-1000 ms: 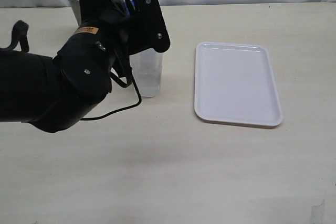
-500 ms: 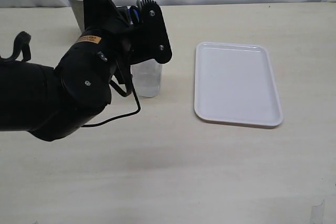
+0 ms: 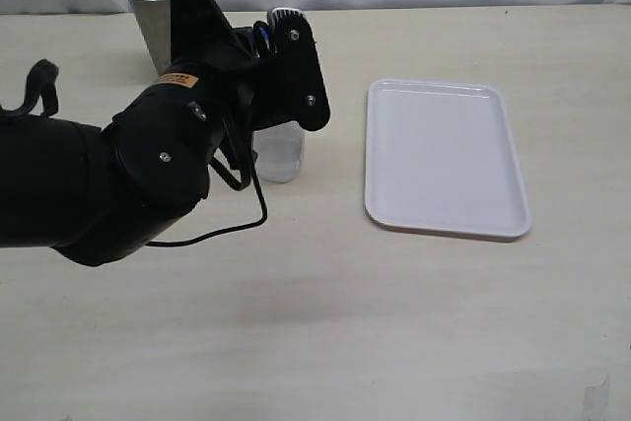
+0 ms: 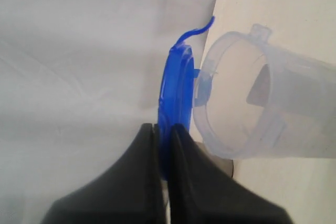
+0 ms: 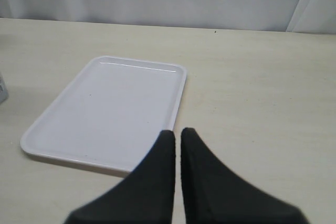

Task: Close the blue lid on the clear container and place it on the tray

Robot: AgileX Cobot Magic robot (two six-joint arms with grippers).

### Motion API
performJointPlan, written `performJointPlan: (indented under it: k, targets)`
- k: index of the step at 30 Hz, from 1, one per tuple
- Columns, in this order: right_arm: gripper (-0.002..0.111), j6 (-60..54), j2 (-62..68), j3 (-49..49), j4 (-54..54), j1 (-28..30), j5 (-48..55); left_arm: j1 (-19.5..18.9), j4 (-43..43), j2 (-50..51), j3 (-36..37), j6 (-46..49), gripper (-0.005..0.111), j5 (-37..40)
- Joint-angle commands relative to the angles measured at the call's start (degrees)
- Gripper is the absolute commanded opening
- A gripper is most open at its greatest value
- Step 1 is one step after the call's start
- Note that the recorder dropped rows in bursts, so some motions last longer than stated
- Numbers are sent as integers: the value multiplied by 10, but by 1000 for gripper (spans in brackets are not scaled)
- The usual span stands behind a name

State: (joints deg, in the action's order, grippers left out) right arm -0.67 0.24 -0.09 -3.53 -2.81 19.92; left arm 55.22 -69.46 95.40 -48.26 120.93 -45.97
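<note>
one blue lid, one clear container, one tray, one metal cup.

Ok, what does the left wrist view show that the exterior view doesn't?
Left wrist only: the left pincer shut on the blue lid, held edge-on beside the clear container's open rim. Exterior only: the whole tray. Both: the grey metal cup, the lid, the container and the table.

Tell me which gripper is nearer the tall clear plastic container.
Left. The left gripper, shut on the blue plastic lid, is beside the clear container; the right gripper is apart, past the flat white tray.
</note>
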Motion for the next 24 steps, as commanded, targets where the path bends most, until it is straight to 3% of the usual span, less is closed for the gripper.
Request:
performJointPlan:
  k: [1, 24]
  targets:
    - [4, 2, -2, 1, 1, 2, -1, 1, -9, -4, 1, 18, 0, 3]
    - [4, 2, -2, 1, 1, 2, -1, 1, 2, -4, 22, 18, 0, 68]
